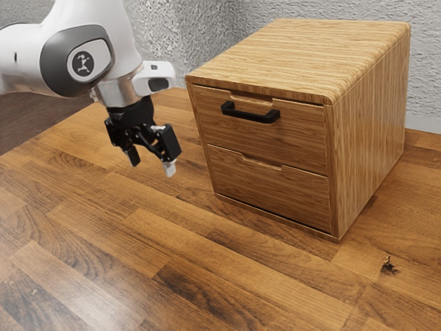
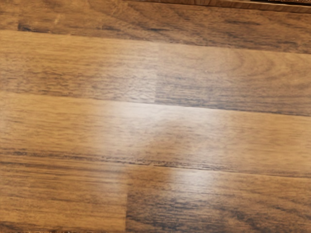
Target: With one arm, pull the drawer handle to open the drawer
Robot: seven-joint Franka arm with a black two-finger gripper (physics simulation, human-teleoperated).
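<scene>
Exterior view: black drawer handle [image 1: 250,112] on top drawer [image 1: 265,134] of wooden cabinet [image 1: 365,117], standing far right on plank table [image 1: 207,276]; top drawer looks shut. Gripper [image 1: 151,164] well apart from handle, toward exterior view's left, above table, fingers spread, grasping nothing. Wrist view: table planks under hand.
</scene>
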